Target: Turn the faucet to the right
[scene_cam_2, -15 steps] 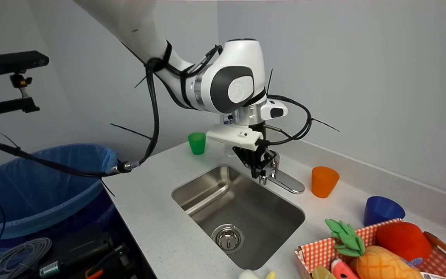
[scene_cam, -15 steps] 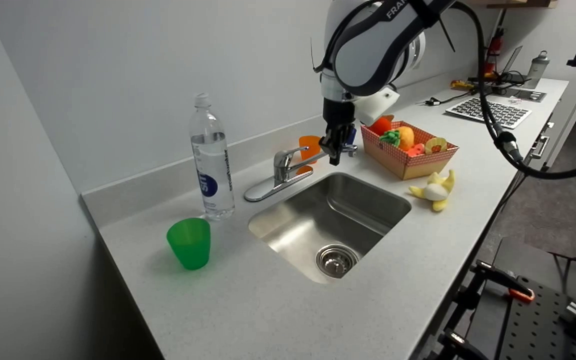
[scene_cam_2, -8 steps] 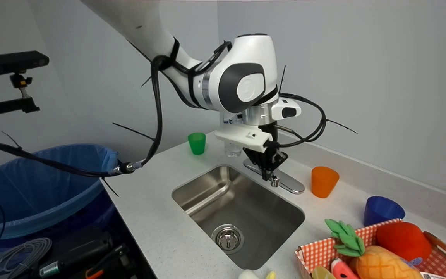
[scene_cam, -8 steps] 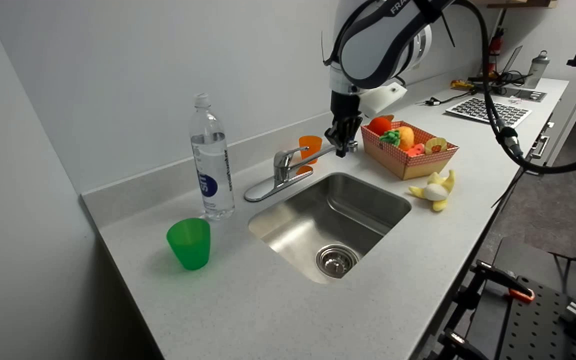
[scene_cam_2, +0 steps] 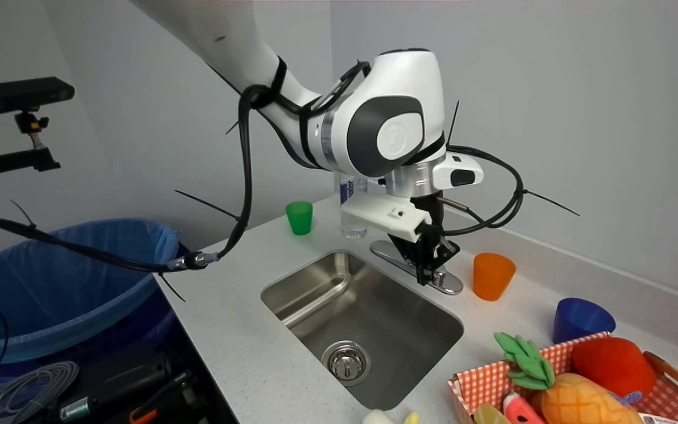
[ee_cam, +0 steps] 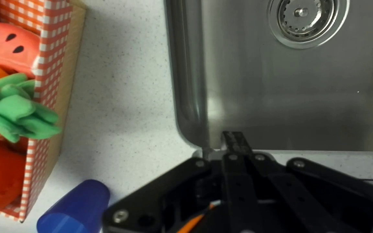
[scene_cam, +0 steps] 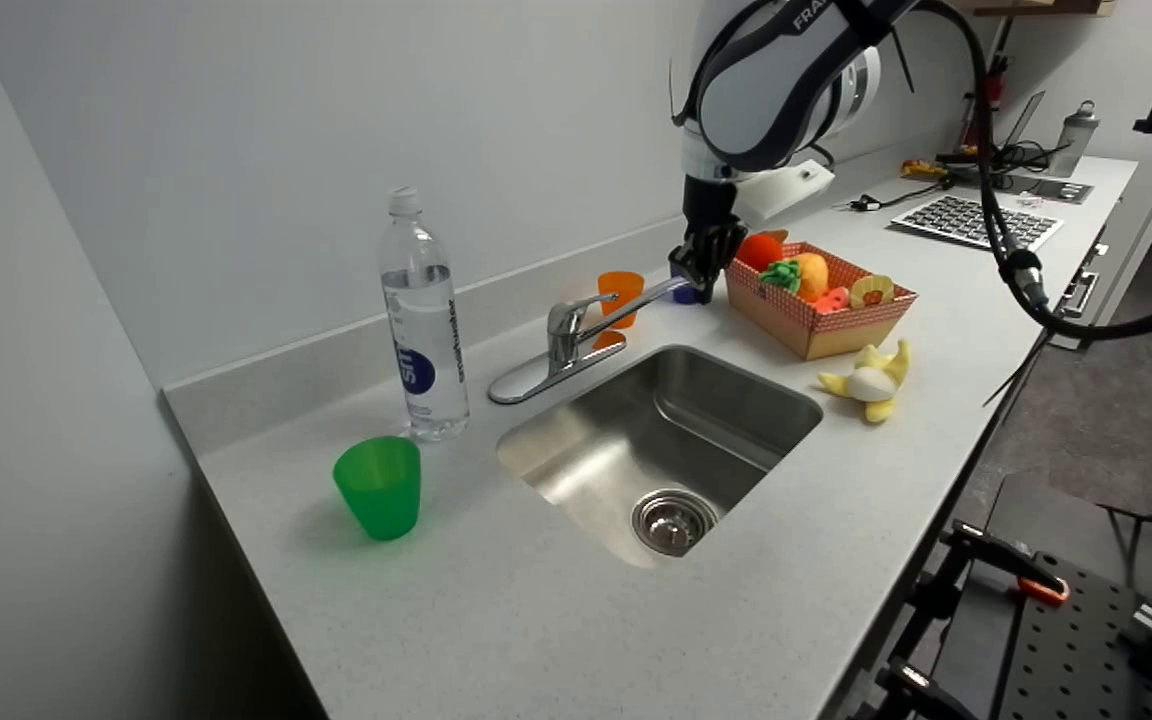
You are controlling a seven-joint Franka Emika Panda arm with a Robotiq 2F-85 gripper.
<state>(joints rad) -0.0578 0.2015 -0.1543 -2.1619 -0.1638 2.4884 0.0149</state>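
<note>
The chrome faucet stands behind the sink, its short handle on top of the base. In an exterior view its long thin spout runs right to my gripper, which hides the spout's end. In an exterior view my gripper hides most of the faucet; the spout tip shows just right of the fingers, above the base plate. The fingers look shut, close beside or against the spout; exact contact is hidden. In the wrist view the gripper looks shut over the sink's corner, and a strip of the base plate shows at right.
The steel sink lies in front. A checkered basket of toy fruit, an orange cup and a blue cup stand near. A water bottle, a green cup and a toy banana stand farther off.
My gripper has moved right in both exterior views, toward the basket and cups. The spout has swung along with it the same way. The cups, bottle and basket have not moved.
</note>
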